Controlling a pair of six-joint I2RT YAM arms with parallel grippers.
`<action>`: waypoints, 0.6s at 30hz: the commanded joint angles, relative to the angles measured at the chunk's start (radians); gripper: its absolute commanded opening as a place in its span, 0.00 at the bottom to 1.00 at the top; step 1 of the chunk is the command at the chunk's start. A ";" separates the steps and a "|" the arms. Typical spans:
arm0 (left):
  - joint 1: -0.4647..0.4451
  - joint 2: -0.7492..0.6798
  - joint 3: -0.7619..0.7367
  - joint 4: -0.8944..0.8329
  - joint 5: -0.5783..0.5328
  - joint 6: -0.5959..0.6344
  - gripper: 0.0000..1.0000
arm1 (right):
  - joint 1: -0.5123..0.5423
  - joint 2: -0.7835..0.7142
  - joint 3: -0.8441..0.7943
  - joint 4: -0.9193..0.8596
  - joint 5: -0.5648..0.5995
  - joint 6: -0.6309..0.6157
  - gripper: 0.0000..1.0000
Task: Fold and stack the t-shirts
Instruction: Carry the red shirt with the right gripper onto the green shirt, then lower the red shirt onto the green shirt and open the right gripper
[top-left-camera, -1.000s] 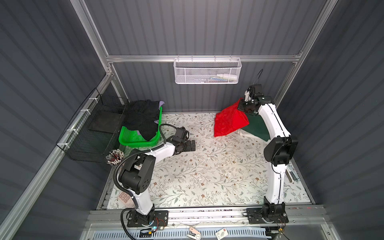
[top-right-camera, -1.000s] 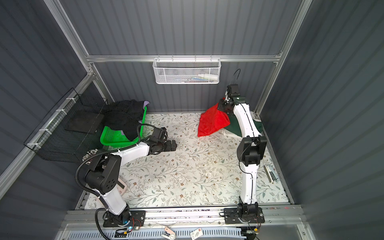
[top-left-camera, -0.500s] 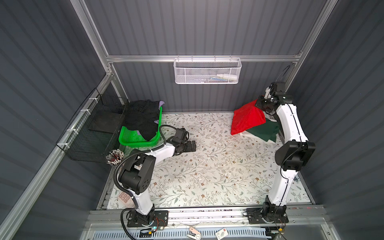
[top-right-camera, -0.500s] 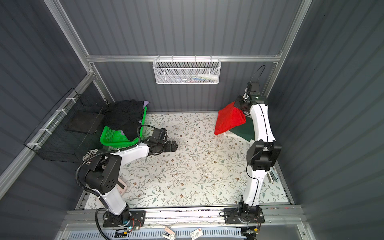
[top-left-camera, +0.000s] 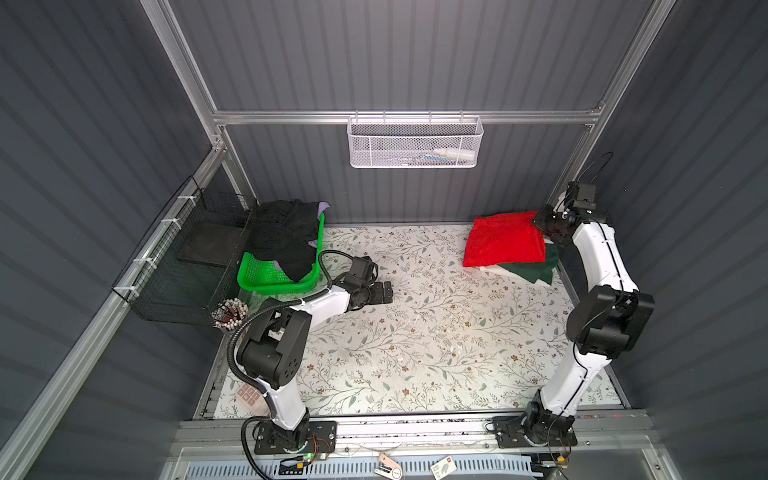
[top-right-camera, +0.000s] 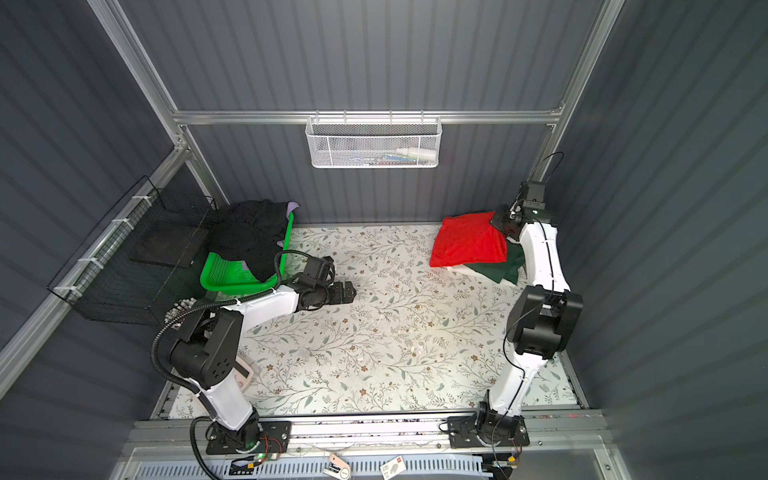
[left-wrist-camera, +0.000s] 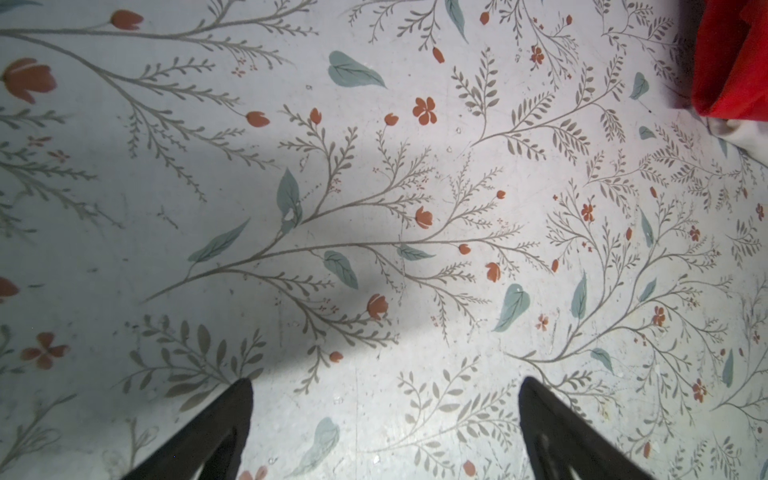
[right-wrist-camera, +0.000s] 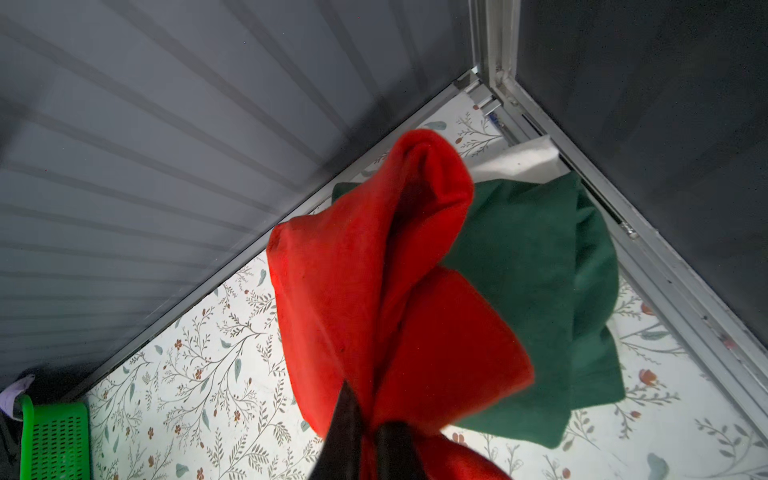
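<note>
- Right gripper (top-left-camera: 545, 221) is at the far-right corner of the surface (top-left-camera: 415, 332). Its jaws are pressed together, pinching one edge of the red t-shirt (top-left-camera: 503, 241).
- The red t-shirt runs from the jaws toward the middle of the surface, with its long axis roughly side to side in both top views. The pinched edge is raised and the rest lies draped over the stack.
- Underneath is the folded dark green t-shirt (top-left-camera: 536, 272), poking out on the near side. A white t-shirt (right-wrist-camera: 515, 160) shows as a sliver below it.
- Left gripper (top-left-camera: 383, 293) has its jaws spread wide and empty, low over bare surface and well apart from the stack.
- Judgement: the right arm is far nearer, so lowering and letting go falls to it.
- The left arm sits just beside the green basket (top-left-camera: 270, 278) heaped with black t-shirts (top-left-camera: 286, 237).
</note>
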 joint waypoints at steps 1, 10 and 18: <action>0.007 0.009 0.012 0.003 0.030 -0.022 1.00 | -0.033 -0.046 -0.035 0.077 -0.002 0.024 0.00; 0.006 0.000 0.012 0.004 0.027 -0.021 1.00 | -0.099 -0.046 -0.121 0.143 -0.001 0.069 0.00; 0.007 -0.031 0.007 0.003 0.006 -0.016 1.00 | -0.101 -0.055 -0.148 0.170 0.121 0.034 0.26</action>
